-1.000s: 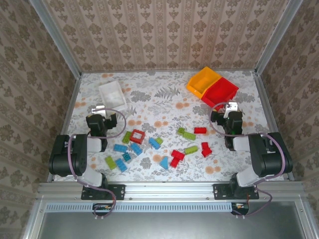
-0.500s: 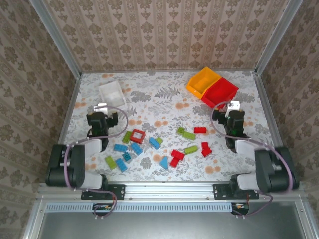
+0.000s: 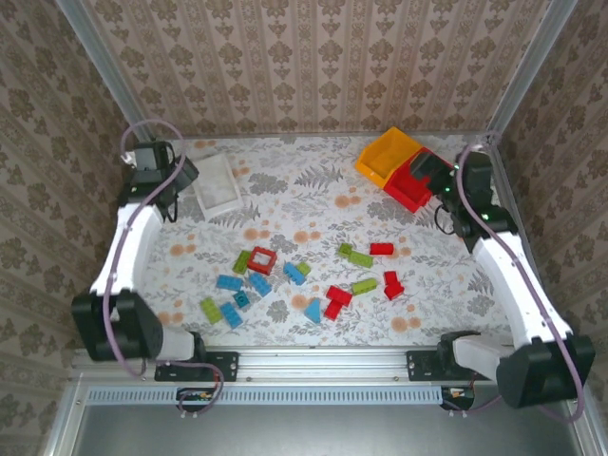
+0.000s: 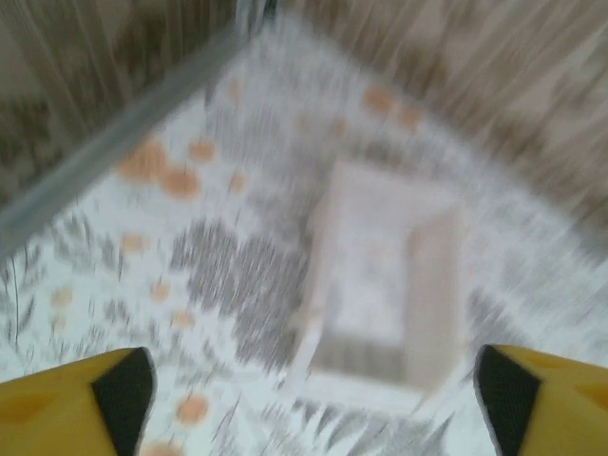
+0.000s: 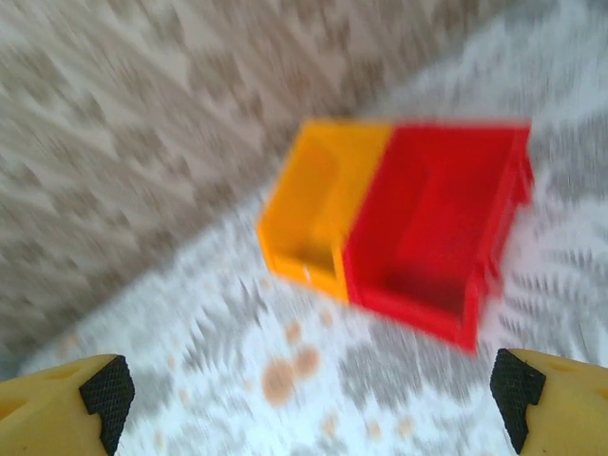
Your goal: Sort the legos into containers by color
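The legos lie scattered on the middle of the table, among them a red square frame [image 3: 262, 259], a blue wedge [image 3: 313, 310], green bricks [image 3: 359, 258] and blue bricks [image 3: 228, 282]. The white container [image 3: 217, 182] [image 4: 389, 285] sits at the back left. My left gripper [image 3: 183, 175] [image 4: 313, 394] hovers just left of it, open, with nothing between its fingers. The yellow-orange container [image 3: 388, 154] [image 5: 309, 214] and the red container [image 3: 414, 182] [image 5: 437, 218] stand side by side at the back right. My right gripper [image 3: 429, 169] [image 5: 312, 389] hangs over the red one, open and empty.
Patterned walls and metal frame rails [image 3: 104, 66] close the table on three sides. Both arms stretch along the left and right table edges. Both wrist views are blurred by motion.
Both arms have swung up from their folded pose near the bricks and reached to the back: the left to the white container, the right to the red one.
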Robot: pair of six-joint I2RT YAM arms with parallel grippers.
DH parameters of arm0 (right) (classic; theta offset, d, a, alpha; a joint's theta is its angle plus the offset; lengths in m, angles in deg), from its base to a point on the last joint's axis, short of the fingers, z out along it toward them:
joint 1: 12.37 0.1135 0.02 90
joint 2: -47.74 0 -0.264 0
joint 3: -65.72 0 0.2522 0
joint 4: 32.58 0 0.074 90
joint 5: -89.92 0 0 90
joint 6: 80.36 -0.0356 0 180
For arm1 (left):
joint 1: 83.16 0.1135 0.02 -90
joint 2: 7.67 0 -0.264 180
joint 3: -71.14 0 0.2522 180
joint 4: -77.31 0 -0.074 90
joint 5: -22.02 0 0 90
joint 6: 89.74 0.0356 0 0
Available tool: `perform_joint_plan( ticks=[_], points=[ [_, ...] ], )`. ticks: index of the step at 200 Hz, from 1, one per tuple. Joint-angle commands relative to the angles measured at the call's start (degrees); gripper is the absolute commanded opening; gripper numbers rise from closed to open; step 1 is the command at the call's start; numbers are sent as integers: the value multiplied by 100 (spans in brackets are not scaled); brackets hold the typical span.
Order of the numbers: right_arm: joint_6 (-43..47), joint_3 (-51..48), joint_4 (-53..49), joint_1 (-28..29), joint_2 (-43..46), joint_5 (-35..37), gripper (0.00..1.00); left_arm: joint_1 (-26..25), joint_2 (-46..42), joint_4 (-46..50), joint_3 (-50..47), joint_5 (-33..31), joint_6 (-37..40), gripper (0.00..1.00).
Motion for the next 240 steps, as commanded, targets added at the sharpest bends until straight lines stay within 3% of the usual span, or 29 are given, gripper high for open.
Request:
perform_joint_plan(
  ticks=[1, 19, 69, 110, 208, 240],
  points=[
    [123, 528, -1552, 233, -234, -71, 93, 376, 659, 1355, 329, 1162, -83, 74],
    [217, 665, -1596, 436, -468, -272, 89, 561, 1338, 1421, 824, 1598, 222, 69],
    [569, 1215, -1886, 722, -1124, -560, 86, 574, 2715, 1485, 2046, 1612, 959, 66],
    [631, 1460, -1896, 708, -1629, -620, 83, 509, 3483, 1529, 2522, 1793, 1240, 56],
    [-14, 2917, -1654, 114, -3849, -107, 74, -71, 3857, 1692, 2756, 1726, 1947, 10],
    [-57, 3803, -1826, -25, -4762, -70, 68, -502, 3789, 1669, 2725, 1707, 1949, 4]
  ],
)
